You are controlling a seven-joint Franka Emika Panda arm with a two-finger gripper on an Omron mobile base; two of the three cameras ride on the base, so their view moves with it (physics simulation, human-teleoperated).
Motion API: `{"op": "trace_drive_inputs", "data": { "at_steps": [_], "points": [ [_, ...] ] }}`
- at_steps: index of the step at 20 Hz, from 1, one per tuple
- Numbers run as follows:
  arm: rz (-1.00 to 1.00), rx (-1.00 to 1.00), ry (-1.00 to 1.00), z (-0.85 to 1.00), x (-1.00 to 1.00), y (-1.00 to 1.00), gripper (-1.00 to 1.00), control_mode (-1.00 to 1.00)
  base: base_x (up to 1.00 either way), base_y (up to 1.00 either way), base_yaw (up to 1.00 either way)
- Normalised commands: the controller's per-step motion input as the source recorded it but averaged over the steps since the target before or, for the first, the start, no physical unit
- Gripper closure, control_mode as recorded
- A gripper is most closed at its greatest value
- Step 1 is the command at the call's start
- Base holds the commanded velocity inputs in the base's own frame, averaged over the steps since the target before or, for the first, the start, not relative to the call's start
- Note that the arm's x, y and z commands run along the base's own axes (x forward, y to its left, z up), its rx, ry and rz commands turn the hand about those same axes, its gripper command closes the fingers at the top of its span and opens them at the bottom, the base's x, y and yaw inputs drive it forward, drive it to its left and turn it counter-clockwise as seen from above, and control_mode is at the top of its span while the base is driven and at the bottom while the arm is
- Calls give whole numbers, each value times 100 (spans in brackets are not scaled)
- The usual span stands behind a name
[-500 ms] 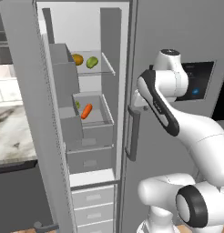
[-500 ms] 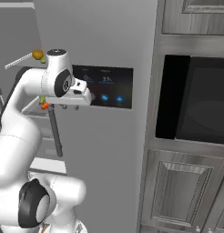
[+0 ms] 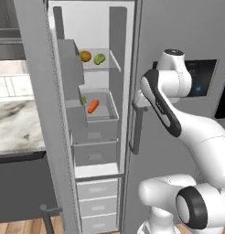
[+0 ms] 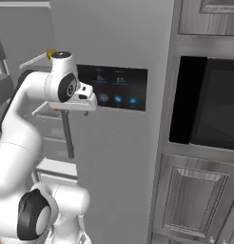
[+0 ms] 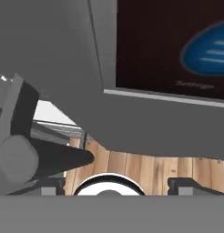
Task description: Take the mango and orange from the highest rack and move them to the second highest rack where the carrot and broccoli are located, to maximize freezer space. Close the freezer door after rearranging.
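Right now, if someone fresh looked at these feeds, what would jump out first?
The open freezer door on the left, with the orange and mango sitting side by side on the top rack, and the carrot in the basket one level below. Next, the white arm bent in front of the closed right-hand door, its hand close to the dark control panel, away from the fruit.

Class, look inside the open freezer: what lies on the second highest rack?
A carrot lies in the second highest rack, with a sliver of green broccoli beside it. The door shelf in front covers most of the broccoli.
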Motion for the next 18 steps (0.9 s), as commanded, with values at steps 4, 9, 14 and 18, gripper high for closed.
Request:
{"op": "trace_drive_inputs", "data": {
  "at_steps": [4, 9, 14, 18],
  "points": [
    [0, 0, 0, 0, 0, 0, -100, 100, -36, 19, 43],
    [0, 0, 0, 0, 0, 0, -100, 100, -10, 7, 35],
    [0, 0, 0, 0, 0, 0, -100, 100, 18, 18, 30],
    [0, 0, 0, 0, 0, 0, -100, 100, 28, 3, 28]
  ]
}}
